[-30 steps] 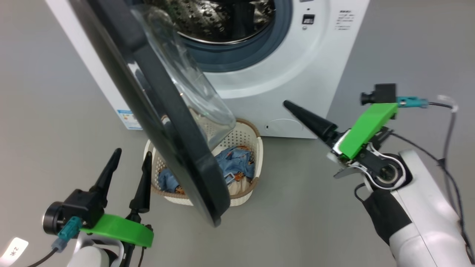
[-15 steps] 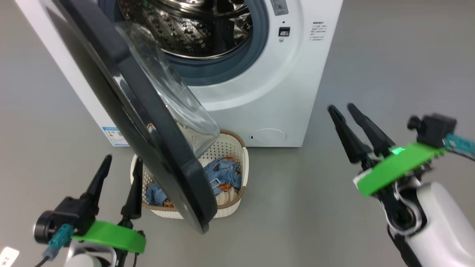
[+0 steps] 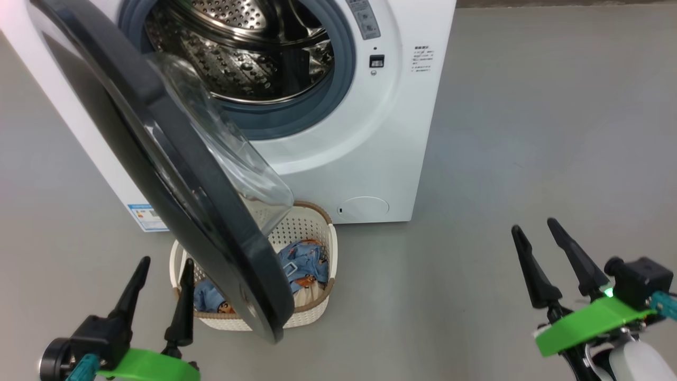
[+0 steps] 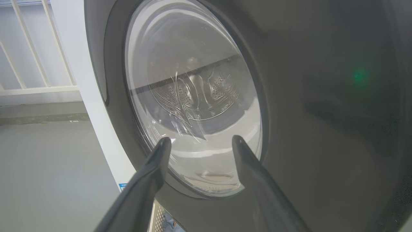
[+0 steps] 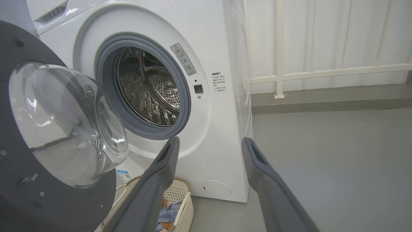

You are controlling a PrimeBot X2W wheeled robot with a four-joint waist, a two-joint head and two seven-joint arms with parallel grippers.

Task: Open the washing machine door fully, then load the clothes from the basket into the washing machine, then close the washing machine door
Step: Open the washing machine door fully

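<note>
Door is the blocker. The washing machine door is hanging part-open off its left hinge. Its free edge is pointing toward you and overhanging the basket, which is sitting on the floor just in front of the washing machine. The clothes are lying in the basket, partly hidden under that edge.

Your left gripper is hovering just beside the door's outer face, jaws spread fully apart and gripping nothing. I'm reading that as sitting in the swing path. Your right gripper is hanging well apart to the right, jaws equally wide and carrying nothing, and it's facing the inner, glass-bowl side.

Of the 2 arms, left is nearer but on the wrong side. I'm judging right is better placed for pushing the door wider.
</note>
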